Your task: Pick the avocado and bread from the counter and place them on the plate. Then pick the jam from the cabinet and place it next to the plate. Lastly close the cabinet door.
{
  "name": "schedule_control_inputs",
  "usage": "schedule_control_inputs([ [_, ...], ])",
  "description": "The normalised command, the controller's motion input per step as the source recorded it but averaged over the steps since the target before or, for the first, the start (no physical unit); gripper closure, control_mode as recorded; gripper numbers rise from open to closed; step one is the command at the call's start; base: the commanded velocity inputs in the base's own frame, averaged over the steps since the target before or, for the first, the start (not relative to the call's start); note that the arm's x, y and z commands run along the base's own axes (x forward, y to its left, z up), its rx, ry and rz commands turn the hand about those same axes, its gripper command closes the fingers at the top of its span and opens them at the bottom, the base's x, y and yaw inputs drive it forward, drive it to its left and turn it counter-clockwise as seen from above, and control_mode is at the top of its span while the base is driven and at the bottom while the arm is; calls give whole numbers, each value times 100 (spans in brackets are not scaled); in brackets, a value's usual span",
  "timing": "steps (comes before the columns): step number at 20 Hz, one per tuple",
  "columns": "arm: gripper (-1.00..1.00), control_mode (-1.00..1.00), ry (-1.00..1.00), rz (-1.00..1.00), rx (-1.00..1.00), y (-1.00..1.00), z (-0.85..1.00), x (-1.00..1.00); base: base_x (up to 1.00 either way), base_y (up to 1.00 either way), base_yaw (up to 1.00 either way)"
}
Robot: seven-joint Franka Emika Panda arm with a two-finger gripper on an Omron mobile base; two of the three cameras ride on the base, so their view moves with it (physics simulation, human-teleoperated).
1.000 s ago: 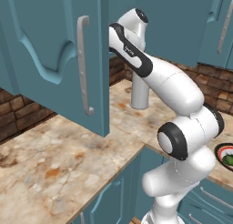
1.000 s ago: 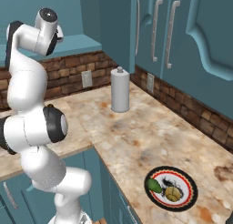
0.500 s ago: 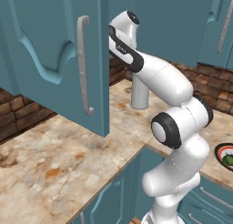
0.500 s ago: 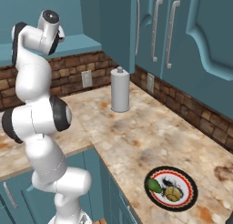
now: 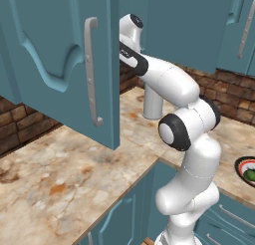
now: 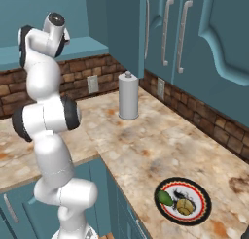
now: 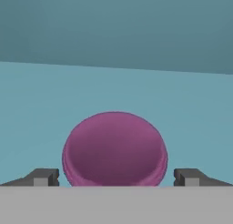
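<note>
Seen from the hand, the purple jam [image 7: 114,148] sits on the teal cabinet shelf [image 7: 45,95], lid toward the camera. My gripper [image 7: 116,178] is open, one dark fingertip [image 7: 43,177] on each side of the jar and apart from it. My arm reaches up into the cabinet [image 5: 134,10] behind the open cabinet door [image 5: 55,64], which has a long grey handle [image 5: 91,72]. The plate [image 6: 202,206] lies on the counter [image 6: 160,141] with the avocado [image 6: 165,198] and the bread [image 6: 184,206] on it. A sliver of the plate [image 5: 245,165] shows at the right edge of the left base view.
A tall grey paper-towel roll [image 6: 128,95] stands on the counter [image 5: 74,179] near the brick back wall, below the cabinet. Closed teal wall doors [image 6: 214,48] hang to the right. Teal drawer units [image 5: 224,219] run under the worktop.
My arm has stretched further into the cabinet, the elbow swinging in toward the open door. The gripper has stayed open.
</note>
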Motion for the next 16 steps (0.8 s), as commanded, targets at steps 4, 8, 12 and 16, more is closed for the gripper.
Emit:
schedule_control_inputs([
  [4, -100, -100, 1, 0, 0, 18, -7, 37, 0, 0, 0],
  [8, 100, -100, 1, 0, -1, 18, -7, 28, 0, 0, 0],
  [12, 100, -100, 0, 0, 0, 2, 0, 2, 0, 0, 0],
  [16, 100, -100, 0, 0, 0, 0, 4, -1, 0, 0, 0],
])
